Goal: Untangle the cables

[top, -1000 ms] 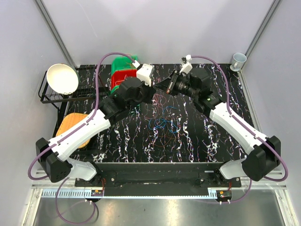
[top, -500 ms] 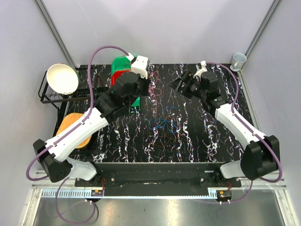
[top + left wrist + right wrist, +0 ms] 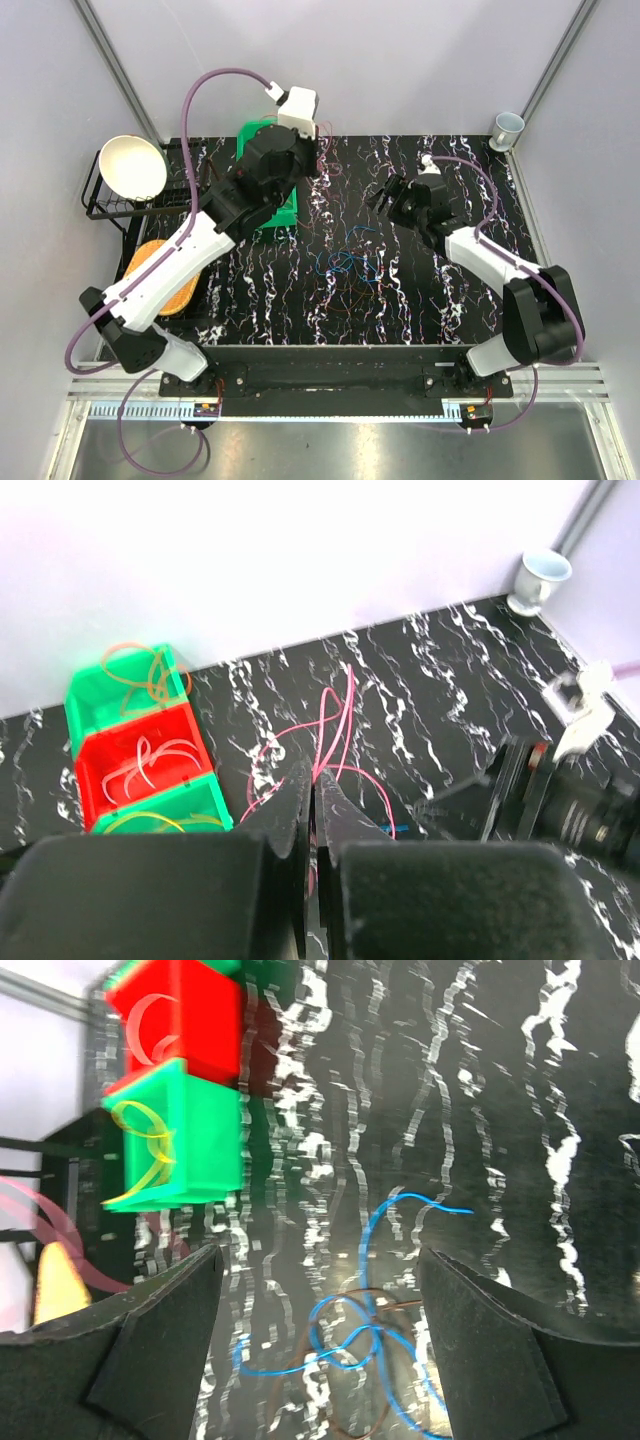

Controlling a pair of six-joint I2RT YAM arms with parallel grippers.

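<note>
My left gripper is shut on a thin pink cable whose loops hang from its fingertips above the black marbled table. In the top view the left gripper is raised beside the green bin. A loose tangle of blue and brown cables lies on the middle of the table. My right gripper hangs open to the right of the tangle. In the right wrist view the blue cable and the brown cable lie below its open jaws, which hold nothing.
A row of green, red and green bins at the back left holds orange, pale and yellow cables. A white bowl sits on a wire rack at the left, with a tan object in front. A cup stands at the back right corner.
The right gripper has opened and drawn back to the right and toward the near side. The left gripper has swung up and back toward the bins with the pink cable.
</note>
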